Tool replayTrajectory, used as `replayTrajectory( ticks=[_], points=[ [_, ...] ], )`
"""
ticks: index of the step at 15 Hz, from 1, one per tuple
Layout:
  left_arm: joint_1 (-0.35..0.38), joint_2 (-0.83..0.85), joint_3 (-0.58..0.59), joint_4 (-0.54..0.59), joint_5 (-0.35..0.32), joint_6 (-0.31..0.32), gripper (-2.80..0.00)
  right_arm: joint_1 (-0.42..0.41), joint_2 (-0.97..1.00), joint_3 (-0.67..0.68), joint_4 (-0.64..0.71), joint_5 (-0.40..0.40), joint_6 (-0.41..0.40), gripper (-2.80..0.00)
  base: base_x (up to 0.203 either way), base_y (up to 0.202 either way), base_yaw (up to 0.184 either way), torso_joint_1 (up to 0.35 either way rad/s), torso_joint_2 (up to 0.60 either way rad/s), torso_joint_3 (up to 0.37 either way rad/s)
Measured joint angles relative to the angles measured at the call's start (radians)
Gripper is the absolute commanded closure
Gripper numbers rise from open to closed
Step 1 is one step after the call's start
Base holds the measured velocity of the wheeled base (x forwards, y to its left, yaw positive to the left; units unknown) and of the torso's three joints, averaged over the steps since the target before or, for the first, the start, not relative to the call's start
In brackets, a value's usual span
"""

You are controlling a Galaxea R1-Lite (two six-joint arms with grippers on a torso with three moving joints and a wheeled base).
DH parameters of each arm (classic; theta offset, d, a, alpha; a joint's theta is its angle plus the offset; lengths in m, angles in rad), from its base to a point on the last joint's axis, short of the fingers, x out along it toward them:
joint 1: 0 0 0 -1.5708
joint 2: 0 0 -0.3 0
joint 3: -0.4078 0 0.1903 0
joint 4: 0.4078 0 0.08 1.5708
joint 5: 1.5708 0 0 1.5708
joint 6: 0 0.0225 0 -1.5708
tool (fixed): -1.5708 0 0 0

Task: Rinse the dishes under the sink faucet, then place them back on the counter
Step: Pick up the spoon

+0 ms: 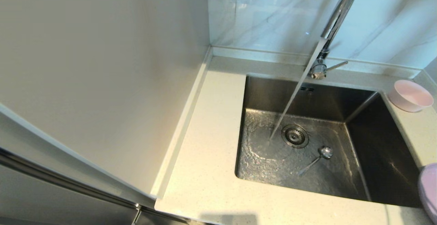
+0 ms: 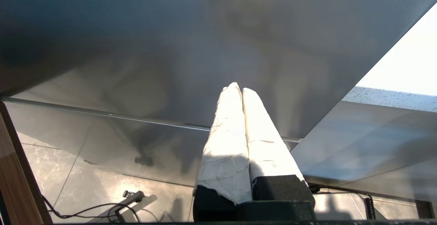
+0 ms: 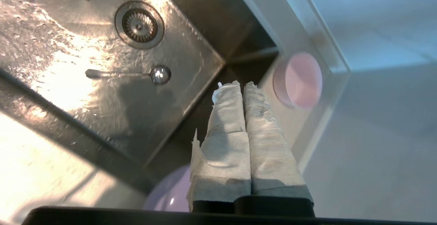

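Observation:
Water streams from the chrome faucet [image 1: 336,20] into the steel sink [image 1: 263,95], landing beside the drain strainer [image 1: 295,136]. The silver spoon [image 1: 315,159] lies on the wet sink floor, also visible as the spoon [image 3: 129,75] in the right wrist view. The pink bowl [image 1: 410,95] stands on the cream counter [image 1: 205,156] at the sink's back right corner. The lilac plate [image 1: 429,189] shows at the right edge. My right gripper [image 3: 239,84] is shut and empty, above the sink's right rim between the bowl [image 3: 302,80] and the plate [image 3: 170,192]. My left gripper [image 2: 238,87] is shut, parked low by a cabinet front.
A tall pale cabinet side [image 1: 102,74] bounds the counter on the left. The marble wall [image 1: 266,10] rises behind the sink. The faucet's side lever [image 1: 336,66] points right. A cable and a small bracket [image 2: 131,196] lie on the tiled floor below the left arm.

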Motion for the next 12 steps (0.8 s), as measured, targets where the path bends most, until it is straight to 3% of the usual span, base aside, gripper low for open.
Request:
replayTrajectory(
  ticks=[6,9,12],
  points=[
    [0.000,0.000,0.000,0.000,-0.001,0.000,0.00,-0.005,-0.003,-0.335,0.630,-0.109,0.158,0.00,0.000,0.000,0.000,0.000,0.00,0.000],
    [0.000,0.000,0.000,0.000,0.000,0.000,0.00,-0.005,0.039,-0.387,0.762,-0.108,0.171,0.00,0.000,0.000,0.000,0.000,0.00,0.000],
    [0.000,0.000,0.000,0.000,0.000,0.000,0.00,-0.004,0.105,-0.401,0.796,-0.066,0.170,0.00,0.000,0.000,0.000,0.000,0.00,0.000]
  ],
)
